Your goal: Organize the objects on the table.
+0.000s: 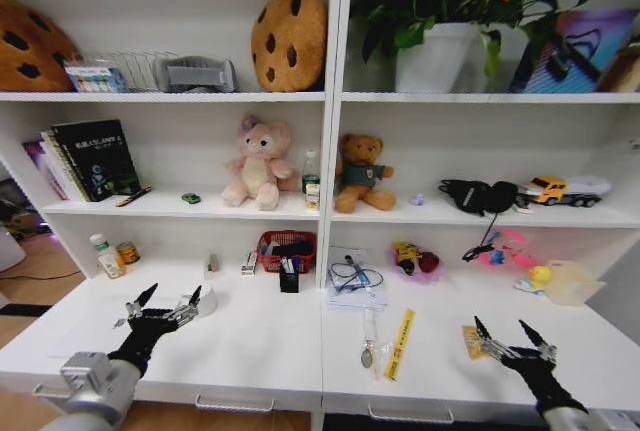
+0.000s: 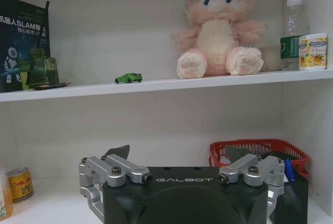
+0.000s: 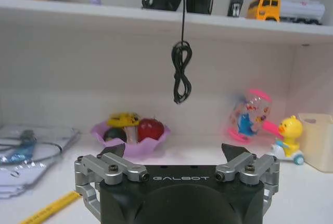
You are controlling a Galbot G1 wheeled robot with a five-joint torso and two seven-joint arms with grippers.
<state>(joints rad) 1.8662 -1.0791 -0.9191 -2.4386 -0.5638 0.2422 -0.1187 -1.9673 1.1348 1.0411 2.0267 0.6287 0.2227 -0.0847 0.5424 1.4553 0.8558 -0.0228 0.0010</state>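
Toy car [image 1: 191, 198] on mid shelf, right of the books [image 1: 88, 159], left of the plush [image 1: 258, 163]; bottle [image 1: 311, 179] betw. plush & teddy bear [image 1: 362, 173]; headphones [image 1: 480, 195] & toy truck [image 1: 563, 190] farther right on same shelf; on desk [image 1: 260, 336]: bottle & can at back left, basket [image 1: 287, 248] w/ pen holder [image 1: 289, 277] in front, papers [image 1: 355, 279] right of it, ruler [image 1: 400, 344] nearer front; left end effector [image 1: 166, 303] over desk's left part, right end effector [image 1: 507, 334] over right part.
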